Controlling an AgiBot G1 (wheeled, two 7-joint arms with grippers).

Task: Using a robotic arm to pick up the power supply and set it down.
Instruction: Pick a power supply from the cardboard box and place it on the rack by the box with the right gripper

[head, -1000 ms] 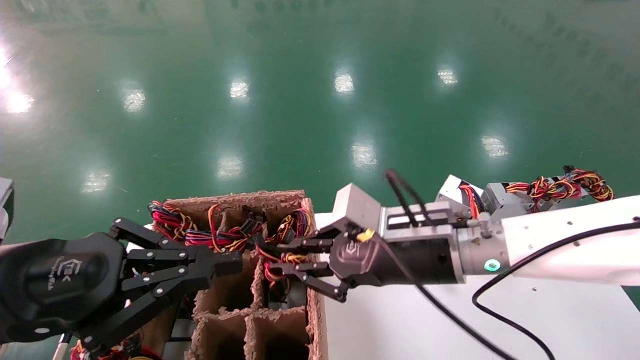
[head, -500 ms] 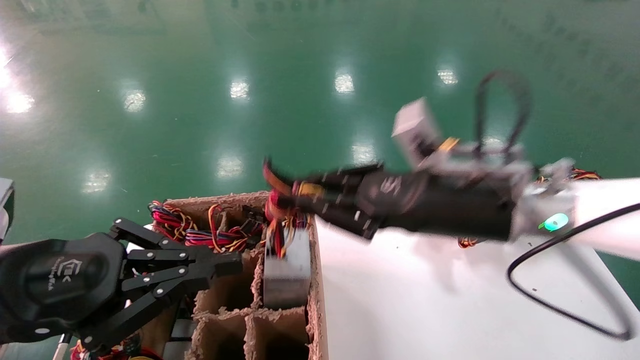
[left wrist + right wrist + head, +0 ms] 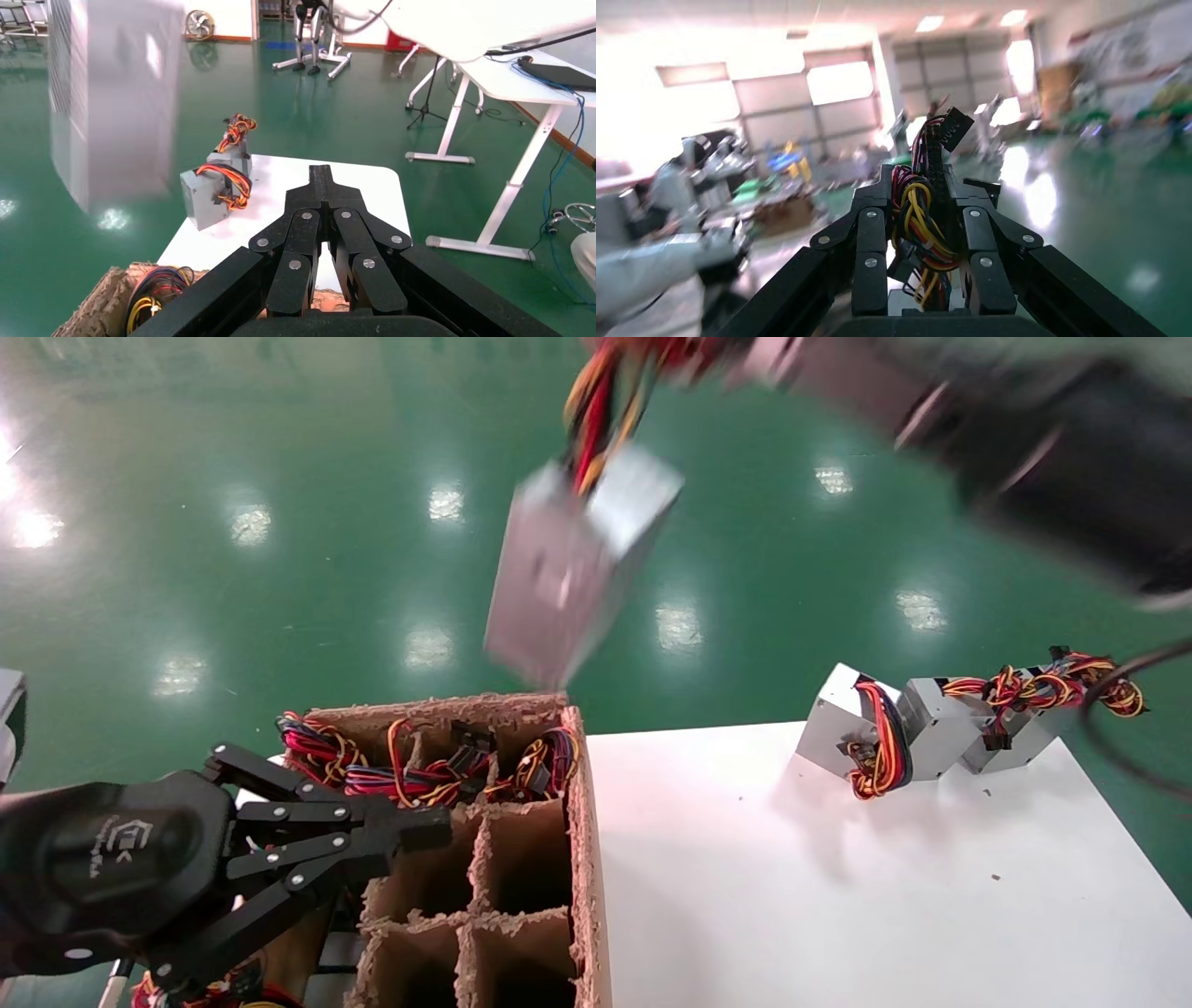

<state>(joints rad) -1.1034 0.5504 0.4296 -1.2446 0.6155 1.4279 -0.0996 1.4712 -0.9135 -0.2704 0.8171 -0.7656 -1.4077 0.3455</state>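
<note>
Head view: power supply [image 3: 577, 575], silver-grey box, hangs tilted in mid-air above the far edge of the cardboard divider box [image 3: 507, 896], suspended only by its wire bundle [image 3: 601, 416], which runs up to the right gripper [image 3: 708, 351] at the top edge of the view; robotic arm [image 3: 1071, 458] blurred. Three further units [image 3: 917, 733] lie at the far right corner of the white table [image 3: 838, 896]. Left gripper [image 3: 424, 829] parked over the divider box's left side. Left wrist view: left gripper [image 3: 323, 184], fingers pressed together on nothing; the hanging supply [image 3: 112, 98] fills the space above the table's near corner. Right wrist view: right gripper [image 3: 926, 179] clamped on the wire bundle [image 3: 923, 232], not on the metal case. Risks, as judged: the wires may slip through the fingers or strain at their root; the dangling box may swing and strike the divider box rim or the stored units; on lowering, it may land on a corner and topple.
</note>
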